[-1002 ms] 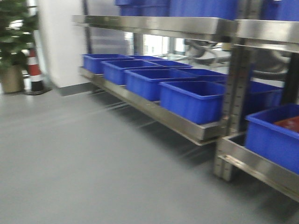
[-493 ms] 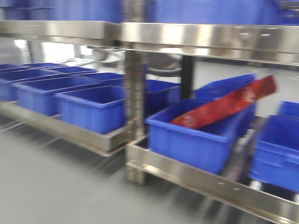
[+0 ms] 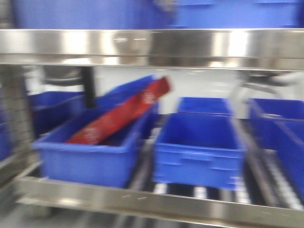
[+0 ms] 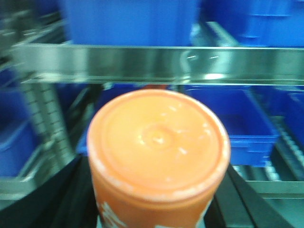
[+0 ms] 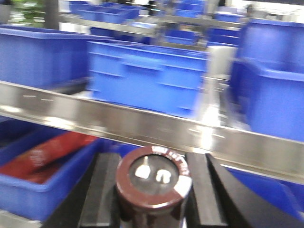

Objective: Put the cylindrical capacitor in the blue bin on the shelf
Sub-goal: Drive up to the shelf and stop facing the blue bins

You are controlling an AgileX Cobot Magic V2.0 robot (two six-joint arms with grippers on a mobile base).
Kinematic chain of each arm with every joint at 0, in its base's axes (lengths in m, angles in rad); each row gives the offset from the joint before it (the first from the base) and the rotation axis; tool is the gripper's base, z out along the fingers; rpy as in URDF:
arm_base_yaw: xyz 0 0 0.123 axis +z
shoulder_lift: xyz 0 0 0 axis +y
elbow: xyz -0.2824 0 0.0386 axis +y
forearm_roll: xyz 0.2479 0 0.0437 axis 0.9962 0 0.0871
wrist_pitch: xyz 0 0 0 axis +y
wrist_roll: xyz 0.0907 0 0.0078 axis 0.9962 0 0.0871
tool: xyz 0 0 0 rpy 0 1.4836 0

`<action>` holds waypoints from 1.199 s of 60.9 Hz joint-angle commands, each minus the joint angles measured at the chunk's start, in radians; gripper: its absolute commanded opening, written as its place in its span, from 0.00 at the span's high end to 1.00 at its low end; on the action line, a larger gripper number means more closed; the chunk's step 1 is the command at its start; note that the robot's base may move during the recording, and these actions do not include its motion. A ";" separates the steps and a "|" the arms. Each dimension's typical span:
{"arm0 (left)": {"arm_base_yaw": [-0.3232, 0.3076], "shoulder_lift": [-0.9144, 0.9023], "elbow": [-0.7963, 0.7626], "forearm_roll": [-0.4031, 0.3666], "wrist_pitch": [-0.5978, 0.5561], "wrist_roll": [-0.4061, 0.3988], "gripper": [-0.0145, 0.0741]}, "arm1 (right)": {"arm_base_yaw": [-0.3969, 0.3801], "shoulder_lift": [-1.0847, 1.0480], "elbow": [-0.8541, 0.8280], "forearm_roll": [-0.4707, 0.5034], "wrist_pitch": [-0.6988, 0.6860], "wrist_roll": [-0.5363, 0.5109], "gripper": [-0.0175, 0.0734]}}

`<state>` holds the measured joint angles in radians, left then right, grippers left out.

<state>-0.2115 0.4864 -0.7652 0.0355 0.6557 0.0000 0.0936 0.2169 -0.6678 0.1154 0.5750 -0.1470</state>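
Right gripper [image 5: 153, 202] clamps the cylindrical capacitor [image 5: 153, 175] upright and left gripper [image 4: 154, 206] grips an orange can [image 4: 156, 142] — views blurred, so let the base settle, then reach under the shelf [image 3: 190, 47] rail to the empty blue bin [image 3: 194, 166] at 5 o'clock in the front view.

Robot hardware shows in the two wrist cams, grippers only.

Left gripper [image 4: 156, 204]: two matte black fingers [image 4: 66, 199], reading as dark wedges that widen toward the bottom corners of the view. Heavy blur, so surface detail can't be made out.

Right gripper [image 5: 152, 190]: two flat rectangular black pads [image 5: 100, 190], plain faces with a slight sheen and straight edges, each a long block cut off by the bottom edge. Outboard of the pad on the picture's right sits a black tapered finger body [image 5: 232, 199] with a sloped edge and the same matte finish.
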 commanded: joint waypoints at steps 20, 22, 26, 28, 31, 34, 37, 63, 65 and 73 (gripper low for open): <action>-0.007 -0.003 -0.002 -0.004 -0.017 -0.011 0.96 | 0.000 -0.003 -0.002 -0.007 -0.028 -0.004 0.85; -0.007 -0.003 -0.002 -0.004 -0.017 -0.011 0.96 | 0.000 -0.003 -0.002 -0.007 -0.028 -0.004 0.85; -0.007 -0.003 -0.002 -0.004 -0.017 -0.011 0.96 | 0.000 -0.003 -0.002 -0.007 -0.028 -0.004 0.85; -0.007 -0.003 -0.002 -0.004 -0.017 -0.011 0.96 | 0.000 -0.003 -0.002 -0.007 -0.028 -0.004 0.85; -0.007 -0.003 -0.002 -0.004 -0.017 -0.011 0.96 | 0.000 -0.003 -0.002 -0.007 -0.028 -0.004 0.85; -0.007 -0.003 -0.002 -0.004 -0.017 -0.011 0.96 | 0.000 -0.003 -0.002 -0.007 -0.028 -0.004 0.85; -0.007 -0.003 -0.002 -0.004 -0.017 -0.011 0.96 | 0.000 -0.003 -0.002 -0.007 -0.028 -0.004 0.85; -0.007 -0.003 -0.002 -0.004 -0.017 -0.011 0.96 | 0.000 -0.003 -0.002 -0.007 -0.028 -0.004 0.85; -0.007 -0.003 -0.002 -0.004 -0.017 -0.011 0.96 | 0.000 -0.003 -0.002 -0.007 -0.028 -0.004 0.85; -0.007 -0.003 -0.002 -0.004 -0.017 -0.011 0.96 | 0.000 -0.003 -0.002 -0.007 -0.028 -0.004 0.85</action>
<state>-0.2115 0.4864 -0.7652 0.0355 0.6557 0.0000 0.0936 0.2169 -0.6678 0.1154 0.5750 -0.1470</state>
